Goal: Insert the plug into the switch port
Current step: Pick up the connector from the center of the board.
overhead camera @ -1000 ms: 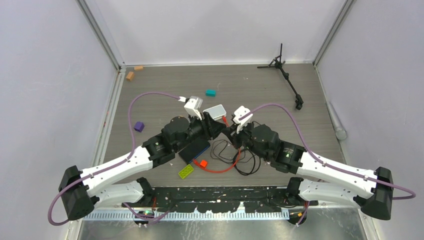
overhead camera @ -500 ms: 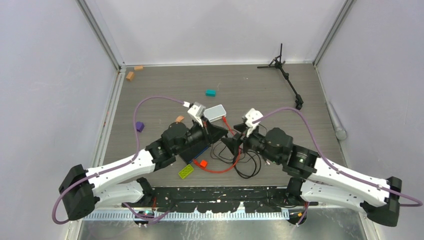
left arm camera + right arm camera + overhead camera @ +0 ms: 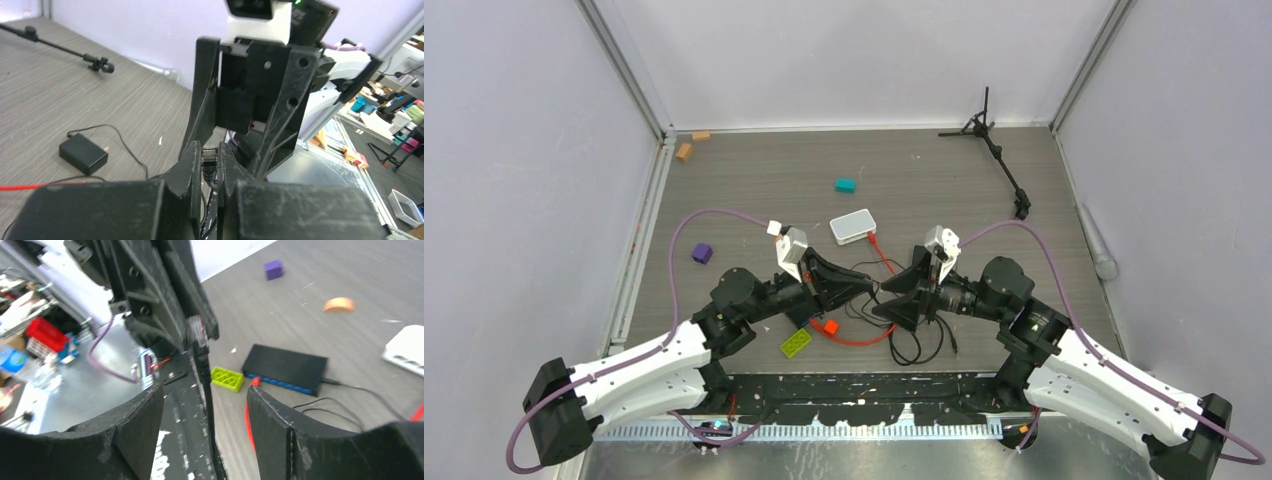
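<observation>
Our left jaws are clenched on the plug (image 3: 198, 332), a clear connector tip pinched near the fingertips. It is held up off the surface (image 3: 754, 180), well apart from the switch (image 3: 285, 371). Its cable hangs straight down and reads dark in both wrist views, so we cannot say which cable it belongs to.

We judge the pinch shallow. The hanging cable's pull could twist the tip, which would then meet a port crooked. The lime block (image 3: 796, 343) lies just beside the switch's blue front and may foul the approach. Nothing holds the switch, so a push could slide it instead of seating the plug. Further right, the loose black wires (image 3: 919, 340) could snag the cable. Our right jaws stand released and wide, grasping nothing, close to the left jaws. A careless move would knock them together.

We see no bin or tray on the surface. The ports are the only receptacles. A red-orange piece (image 3: 255, 382) touches the blue front, but we cannot tell whether it is seated.
</observation>
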{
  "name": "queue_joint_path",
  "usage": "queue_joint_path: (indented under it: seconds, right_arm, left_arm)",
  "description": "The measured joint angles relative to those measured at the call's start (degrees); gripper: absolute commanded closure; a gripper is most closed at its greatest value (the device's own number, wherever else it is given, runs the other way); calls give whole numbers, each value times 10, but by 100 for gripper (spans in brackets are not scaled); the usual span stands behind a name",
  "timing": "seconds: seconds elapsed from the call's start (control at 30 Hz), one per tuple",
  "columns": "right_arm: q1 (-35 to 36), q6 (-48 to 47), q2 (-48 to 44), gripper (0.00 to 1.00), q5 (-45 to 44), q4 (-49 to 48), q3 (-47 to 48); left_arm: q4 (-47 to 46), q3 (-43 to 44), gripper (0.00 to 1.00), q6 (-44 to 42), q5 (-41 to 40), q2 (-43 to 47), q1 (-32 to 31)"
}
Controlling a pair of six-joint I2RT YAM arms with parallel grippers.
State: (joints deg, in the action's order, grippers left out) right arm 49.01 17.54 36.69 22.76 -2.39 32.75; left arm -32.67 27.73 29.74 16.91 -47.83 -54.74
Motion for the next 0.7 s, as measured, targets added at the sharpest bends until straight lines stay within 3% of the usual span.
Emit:
queue_joint_path:
  seconds: [0.1, 0.23, 0.57, 0.7]
  right_arm:
    - [-1, 28, 3, 36, 55, -30, -21]
    - [-1, 67, 4, 45, 90, -93, -37]
    - [-1, 147, 1, 63, 66, -253, -108]
    - [-1, 172, -3, 64, 43, -295, -125]
  left_arm:
    - [-19, -3, 100, 8, 16, 3, 0]
    - [-40, -9, 100, 18, 29, 5, 0]
    - [-78, -9, 100, 35, 42, 5, 0]
    - [-95, -10, 100, 44, 42, 4, 0]
